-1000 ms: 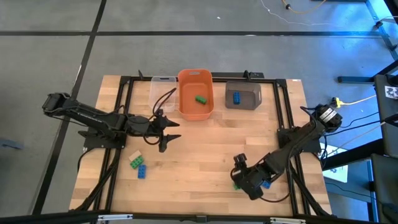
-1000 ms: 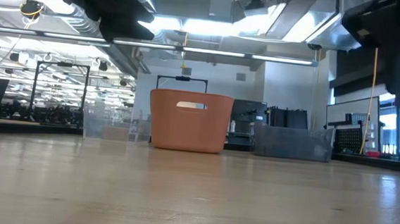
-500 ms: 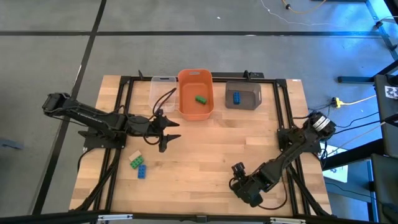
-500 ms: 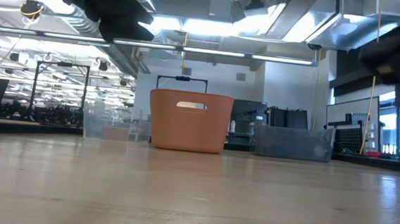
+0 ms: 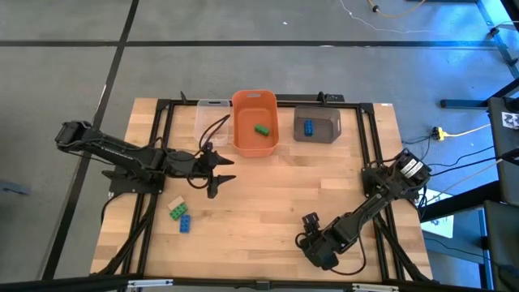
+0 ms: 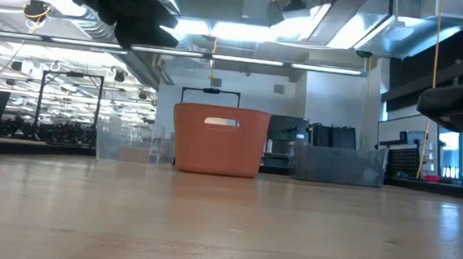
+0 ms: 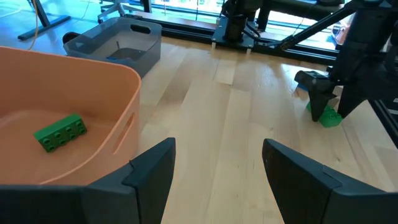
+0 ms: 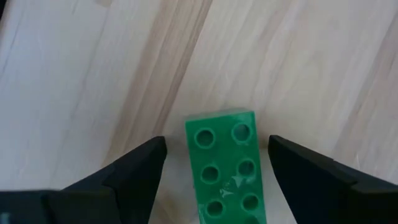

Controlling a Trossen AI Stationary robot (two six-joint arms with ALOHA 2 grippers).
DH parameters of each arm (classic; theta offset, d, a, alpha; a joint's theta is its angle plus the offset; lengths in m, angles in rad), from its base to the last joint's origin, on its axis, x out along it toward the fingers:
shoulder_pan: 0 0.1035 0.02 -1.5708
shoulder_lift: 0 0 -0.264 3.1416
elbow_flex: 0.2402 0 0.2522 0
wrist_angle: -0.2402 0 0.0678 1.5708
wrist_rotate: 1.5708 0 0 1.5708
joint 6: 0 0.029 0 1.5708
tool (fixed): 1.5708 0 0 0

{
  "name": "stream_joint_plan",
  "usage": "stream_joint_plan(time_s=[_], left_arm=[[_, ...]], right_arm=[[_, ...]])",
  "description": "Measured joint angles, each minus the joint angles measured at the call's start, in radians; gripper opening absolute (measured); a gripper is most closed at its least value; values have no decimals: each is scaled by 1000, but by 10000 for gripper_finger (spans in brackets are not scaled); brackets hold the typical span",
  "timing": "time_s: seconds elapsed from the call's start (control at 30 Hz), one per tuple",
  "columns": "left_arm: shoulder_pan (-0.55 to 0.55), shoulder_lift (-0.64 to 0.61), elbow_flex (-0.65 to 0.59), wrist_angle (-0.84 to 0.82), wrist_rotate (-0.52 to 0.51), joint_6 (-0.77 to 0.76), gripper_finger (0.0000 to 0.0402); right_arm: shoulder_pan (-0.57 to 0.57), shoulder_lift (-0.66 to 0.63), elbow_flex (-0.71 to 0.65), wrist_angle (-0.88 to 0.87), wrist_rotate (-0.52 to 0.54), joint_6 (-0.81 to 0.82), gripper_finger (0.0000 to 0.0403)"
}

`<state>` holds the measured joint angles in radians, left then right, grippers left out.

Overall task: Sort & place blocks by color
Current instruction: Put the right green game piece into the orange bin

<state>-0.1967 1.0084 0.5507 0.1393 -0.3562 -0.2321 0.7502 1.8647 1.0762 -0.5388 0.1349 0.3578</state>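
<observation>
Right gripper [image 8: 214,180] hangs low over the wooden table [image 5: 268,195] near its front right edge, fingers spread on either side of a green block [image 8: 225,167] lying flat on the wood, not clamped on it. Left gripper [image 5: 217,172] waits with fingers apart at mid-table, just in front of the orange bin [image 5: 254,122], which holds another green brick [image 5: 263,129]. A blue brick [image 5: 308,126] lies in the grey bin [image 5: 317,124]. Green and blue bricks [image 5: 181,214] sit front left.
</observation>
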Motion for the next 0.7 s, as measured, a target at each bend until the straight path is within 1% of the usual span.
stream_joint_plan(time_s=[0.1,0.2,0.3,0.43,0.57,0.7], left_arm=[[0,0,0,0,0,0,234],[0,0,0,0,0,0,234],[0,0,0,0,0,0,234],[0,0,0,0,0,0,234],[0,-5,0,0,7,0,234],[0,-43,0,1,10,1,234]], right_arm=[[0,0,0,1,0,1,288],[0,1,-1,4,0,-5,265],[1,2,-1,9,-5,-26,219],[2,0,-1,10,-8,-47,139],[-15,-13,-4,7,-14,-64,141],[-63,-47,-7,-25,-10,-74,141]])
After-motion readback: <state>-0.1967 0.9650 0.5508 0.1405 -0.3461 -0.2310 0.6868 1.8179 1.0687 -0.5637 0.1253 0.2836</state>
